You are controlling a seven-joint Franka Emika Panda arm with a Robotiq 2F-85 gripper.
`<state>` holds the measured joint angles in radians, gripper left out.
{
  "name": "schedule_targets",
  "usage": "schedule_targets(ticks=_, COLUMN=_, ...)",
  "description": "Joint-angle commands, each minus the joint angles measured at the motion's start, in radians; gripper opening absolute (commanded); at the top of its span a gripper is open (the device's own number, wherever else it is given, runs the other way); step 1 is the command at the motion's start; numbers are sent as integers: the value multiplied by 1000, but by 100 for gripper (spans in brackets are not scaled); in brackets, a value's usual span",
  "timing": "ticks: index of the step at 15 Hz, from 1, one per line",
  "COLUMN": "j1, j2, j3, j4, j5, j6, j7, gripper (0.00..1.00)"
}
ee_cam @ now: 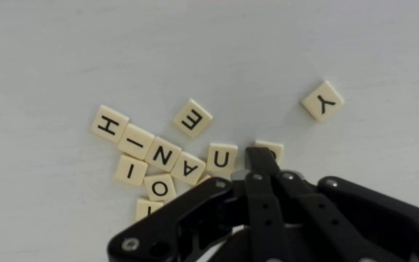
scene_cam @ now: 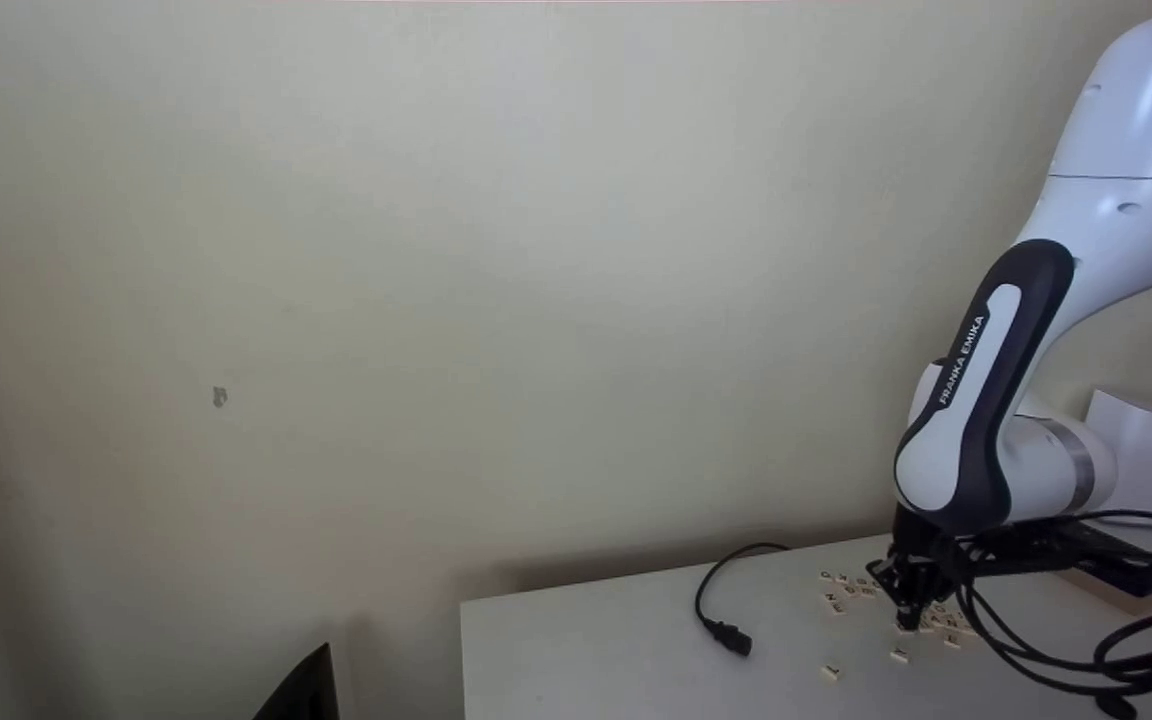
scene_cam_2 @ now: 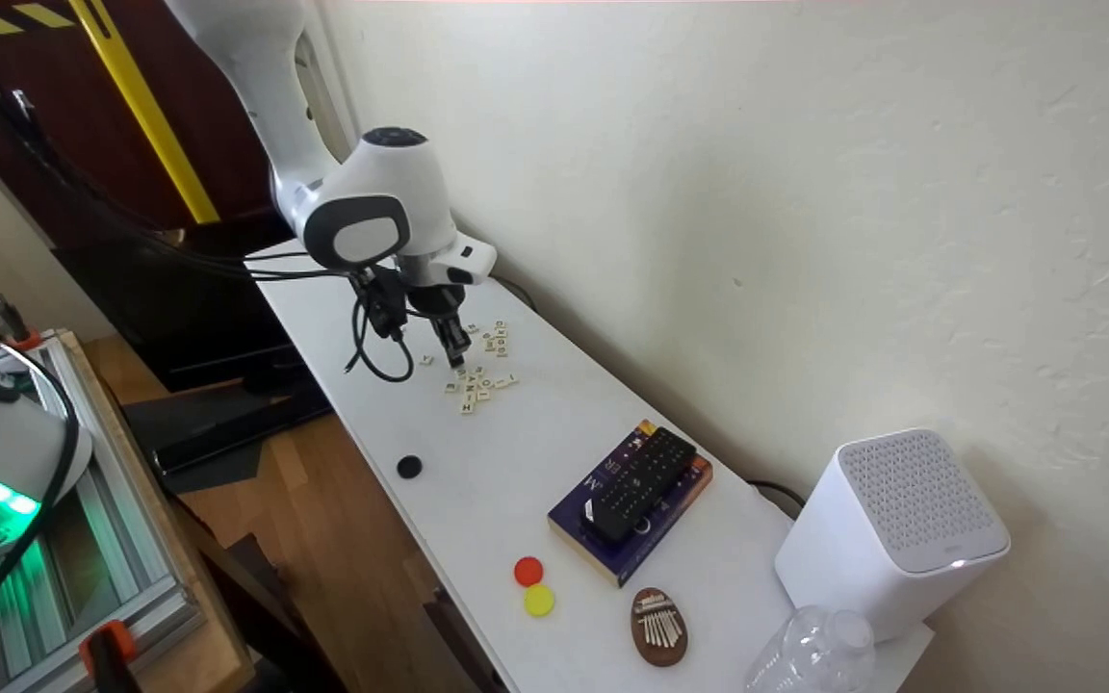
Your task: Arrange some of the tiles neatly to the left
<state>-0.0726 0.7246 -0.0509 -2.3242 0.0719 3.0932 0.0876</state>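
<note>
The tiles are small cream letter squares. In the wrist view, H [ee_cam: 110, 123], I [ee_cam: 136, 141], N [ee_cam: 163, 154] and A [ee_cam: 188, 168] form a slanted, touching row, with U [ee_cam: 222, 158] at its right end. E [ee_cam: 192, 118] and Y [ee_cam: 323, 102] lie apart. More tiles, including O [ee_cam: 159, 187], lie below the row, some hidden by the gripper. My gripper [ee_cam: 262, 158] is shut, pointing down, its fingertips partly covering a tile [ee_cam: 275, 148] right of U. The gripper tip is low among tiles in both exterior views [scene_cam: 906, 612] [scene_cam_2: 456, 354].
A black cable [scene_cam: 731, 637] lies on the white table [scene_cam: 576, 640]. Another tile group [scene_cam_2: 497, 337] lies near the wall. A black disc [scene_cam_2: 409, 467], a book [scene_cam_2: 574, 525] with a black remote [scene_cam_2: 641, 481], coloured discs [scene_cam_2: 528, 571] and a white box [scene_cam_2: 887, 539] stand farther along.
</note>
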Motion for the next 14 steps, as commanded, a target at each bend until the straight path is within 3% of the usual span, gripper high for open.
schedule_targets(ticks=1, j1=40, j2=7, j3=-26, j4=-19, j5=71, j6=-64, j7=99, gripper=0)
schedule_targets(ticks=8, j1=91, j2=12, j3=-49, j4=16, j5=183, j6=-133, j7=287, gripper=0)
schedule_targets(ticks=14, j1=92, j2=12, j3=-40, j4=34, j5=224, j6=-170, j7=357, gripper=0)
